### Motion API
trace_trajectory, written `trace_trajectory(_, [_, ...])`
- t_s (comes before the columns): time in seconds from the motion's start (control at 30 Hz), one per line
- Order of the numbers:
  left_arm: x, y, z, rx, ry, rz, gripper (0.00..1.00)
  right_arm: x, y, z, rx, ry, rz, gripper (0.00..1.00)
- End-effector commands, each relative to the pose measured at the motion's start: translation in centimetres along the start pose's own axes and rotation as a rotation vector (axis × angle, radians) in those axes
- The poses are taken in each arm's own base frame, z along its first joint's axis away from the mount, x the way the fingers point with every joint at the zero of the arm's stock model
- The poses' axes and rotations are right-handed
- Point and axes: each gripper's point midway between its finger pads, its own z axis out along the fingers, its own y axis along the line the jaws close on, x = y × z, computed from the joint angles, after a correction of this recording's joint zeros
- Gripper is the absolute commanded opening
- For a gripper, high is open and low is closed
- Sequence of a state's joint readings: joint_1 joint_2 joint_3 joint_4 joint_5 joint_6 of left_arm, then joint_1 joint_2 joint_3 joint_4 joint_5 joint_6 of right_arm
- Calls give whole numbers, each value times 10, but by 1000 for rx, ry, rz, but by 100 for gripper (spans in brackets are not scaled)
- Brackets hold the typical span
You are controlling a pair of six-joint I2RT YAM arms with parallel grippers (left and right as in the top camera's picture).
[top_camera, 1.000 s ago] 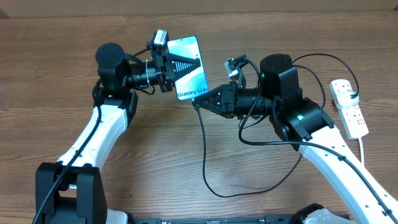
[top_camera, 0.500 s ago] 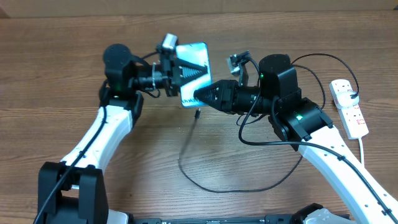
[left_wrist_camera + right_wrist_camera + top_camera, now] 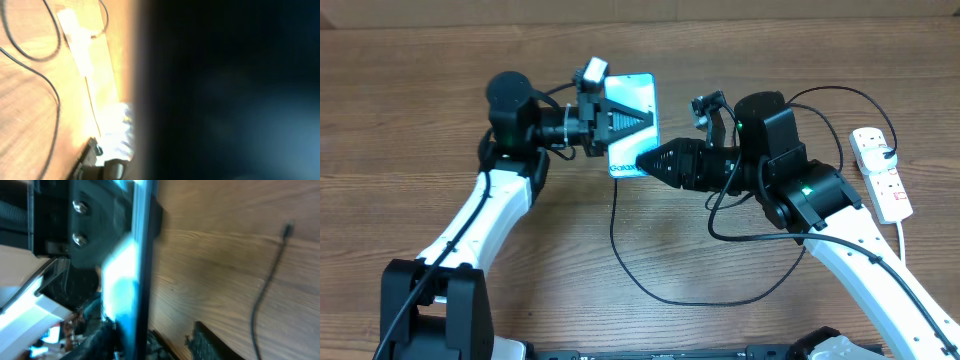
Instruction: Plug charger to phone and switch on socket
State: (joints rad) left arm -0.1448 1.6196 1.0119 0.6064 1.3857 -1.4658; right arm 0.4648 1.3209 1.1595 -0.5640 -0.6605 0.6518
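A brown wood-grain tabletop (image 3: 420, 100) carries both white-and-black arms, which meet at its upper middle. The left hand (image 3: 620, 118) is clamped on the slim rectangular phone with a light blue-teal screen (image 3: 638, 88), holding it up off the wood with the screen facing the overhead camera. The right hand (image 3: 645, 160) points at the phone's lower corner. In the right wrist view its fingers stand apart with the phone's dark edge running between them, and nothing is gripped.

The long thin black charger cable (image 3: 613, 228) drops from just below the phone and loops across the tabletop toward the right arm. The white elongated power strip (image 3: 882, 170), with a black plug in it, lies at the far right edge, well apart from the phone. The cable's small black connector tip (image 3: 288, 228) lies free on the wood, not in the phone.
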Motion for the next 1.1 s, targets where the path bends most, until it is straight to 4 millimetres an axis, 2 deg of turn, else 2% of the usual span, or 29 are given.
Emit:
trace_trajectory(0.0, [-10,-8,-20,-7,-47,98,4,-2,-42,2,185,-38,3,53])
trace_trajectory(0.17, [-18,14,-36,-55,-102,108,4,4,-52,4,218,-9,-15,60])
trace_trajectory(0.33, [-24,53,-52,-168,-190,57,4,10,-73,19,282,23,6,62])
trace_trajectory(0.43, [-28,84,-67,-289,-266,5,4,19,-86,39,316,72,12,62])
trace_trajectory(0.47, [-28,102,-76,-370,-307,-31,4,23,-93,49,341,93,12,62])
trace_trajectory(0.5, [-28,112,-81,-415,-327,-50,4,27,-101,58,368,107,9,62])
trace_trajectory(0.67, [-16,157,-109,-665,-383,-129,4,49,-132,98,472,175,-16,63])
trace_trajectory(0.87, [2,191,-139,-907,-400,-187,4,72,-166,144,545,224,-60,63])
trace_trajectory(1.07, [16,212,-172,-1129,-440,-248,4,92,-189,178,567,258,-96,63])
